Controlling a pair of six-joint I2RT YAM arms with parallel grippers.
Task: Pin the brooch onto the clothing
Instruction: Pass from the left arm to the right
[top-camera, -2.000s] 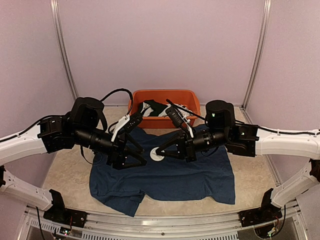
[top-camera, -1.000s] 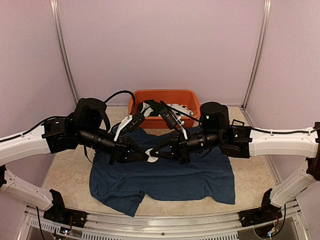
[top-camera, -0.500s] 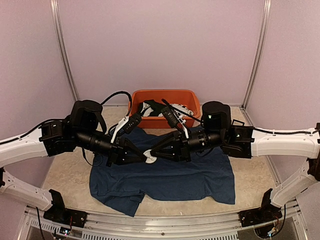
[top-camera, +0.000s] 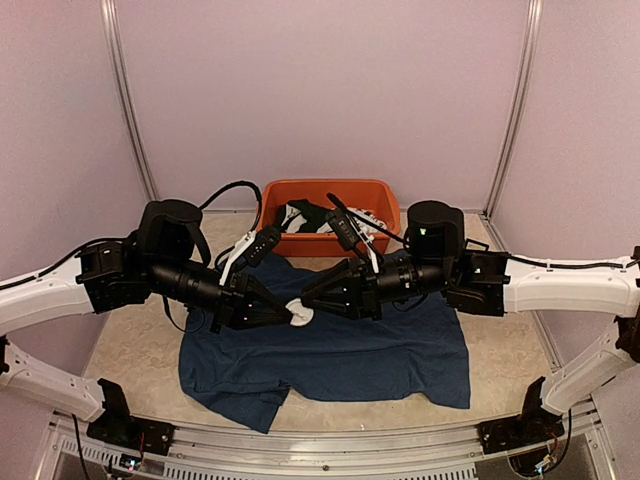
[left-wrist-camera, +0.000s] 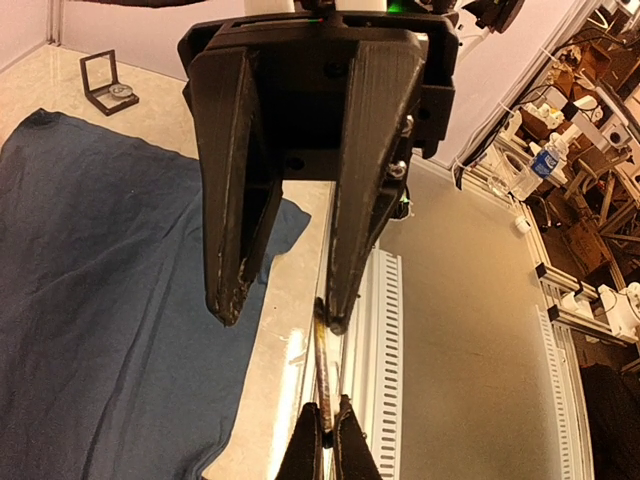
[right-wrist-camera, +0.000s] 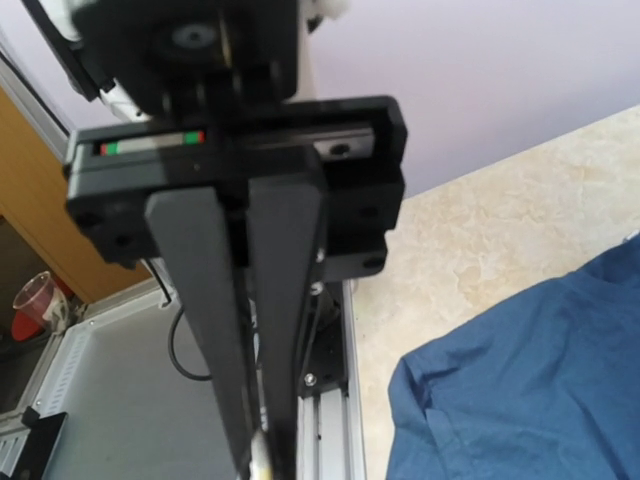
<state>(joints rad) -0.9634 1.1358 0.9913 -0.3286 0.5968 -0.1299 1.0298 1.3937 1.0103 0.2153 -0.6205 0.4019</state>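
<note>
the left gripper (top-camera: 286, 317) pinches the white brooch (top-camera: 298, 312) above the blue shirt (top-camera: 380, 360); the right gripper (top-camera: 308, 298) is spread, so the brooch could twist or drop

An orange tub (top-camera: 330, 185) sits at the far side of the beige tabletop (top-camera: 140, 345), black and white garments (top-camera: 310, 215) heaped inside. A small black frame (left-wrist-camera: 108, 85) stands on the tabletop. Beyond the rig are a water bottle (left-wrist-camera: 535, 168) and a red cup (right-wrist-camera: 35, 300).

High rear overview; close wrist views, seemingly face to face; clothing (top-camera: 350, 360) common
</note>
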